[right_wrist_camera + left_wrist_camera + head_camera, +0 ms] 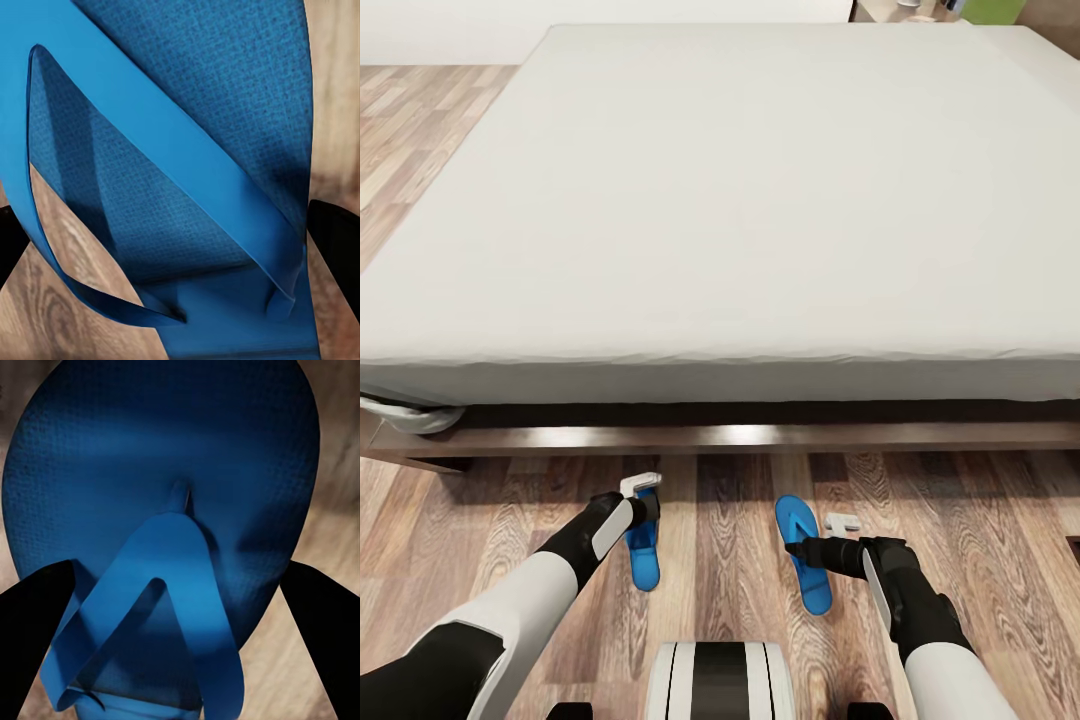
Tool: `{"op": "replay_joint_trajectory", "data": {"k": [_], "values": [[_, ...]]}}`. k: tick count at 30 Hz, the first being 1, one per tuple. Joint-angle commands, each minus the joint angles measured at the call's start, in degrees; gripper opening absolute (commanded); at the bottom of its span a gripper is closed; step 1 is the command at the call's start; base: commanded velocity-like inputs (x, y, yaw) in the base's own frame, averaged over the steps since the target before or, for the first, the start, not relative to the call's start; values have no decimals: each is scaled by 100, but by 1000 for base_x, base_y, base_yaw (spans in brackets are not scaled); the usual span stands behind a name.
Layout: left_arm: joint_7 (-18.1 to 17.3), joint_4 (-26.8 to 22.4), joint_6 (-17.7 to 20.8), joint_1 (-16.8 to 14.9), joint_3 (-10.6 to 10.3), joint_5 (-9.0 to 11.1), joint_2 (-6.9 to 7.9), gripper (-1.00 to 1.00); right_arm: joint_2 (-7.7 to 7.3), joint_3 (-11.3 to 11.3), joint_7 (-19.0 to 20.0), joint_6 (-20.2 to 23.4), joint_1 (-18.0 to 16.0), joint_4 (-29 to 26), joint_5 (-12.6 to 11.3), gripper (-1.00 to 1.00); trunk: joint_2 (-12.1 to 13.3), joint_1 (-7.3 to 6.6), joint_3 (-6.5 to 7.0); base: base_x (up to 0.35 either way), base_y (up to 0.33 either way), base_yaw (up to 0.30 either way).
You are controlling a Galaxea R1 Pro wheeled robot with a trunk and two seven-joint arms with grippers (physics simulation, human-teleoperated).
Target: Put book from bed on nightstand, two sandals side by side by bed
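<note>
Left claw (643,497) was set over one blue sandal (644,552), dark fingers (34,637) spread wide at either side of its strap; whether they pressed it I could not tell. Right claw (807,545) sat likewise over the other sandal (803,545). Both sandals lay apart on the wood floor (730,560), near the bed (740,200).

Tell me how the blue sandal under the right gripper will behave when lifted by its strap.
The sandal looks thin and probably light. Its strap is a narrow arched band, so it may flex and let the sole dangle. The flat sole shouldn't roll.
</note>
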Motion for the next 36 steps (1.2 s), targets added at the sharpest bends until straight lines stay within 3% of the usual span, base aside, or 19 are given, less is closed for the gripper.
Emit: {"op": "replay_joint_trajectory", "data": {"k": [1, 36], "values": [[89, -17, -455, 7, -94, -136, 13, -100, 8, -31, 49, 23, -2, -10, 49, -100, -1, 8, -6, 0, 0, 0], [43, -8, -455, 21, -61, -107, 24, -100, 0, -47, 51, 20, -34, -17, 50, -100, -1, 8, -260, 0, 0, 0]]}}
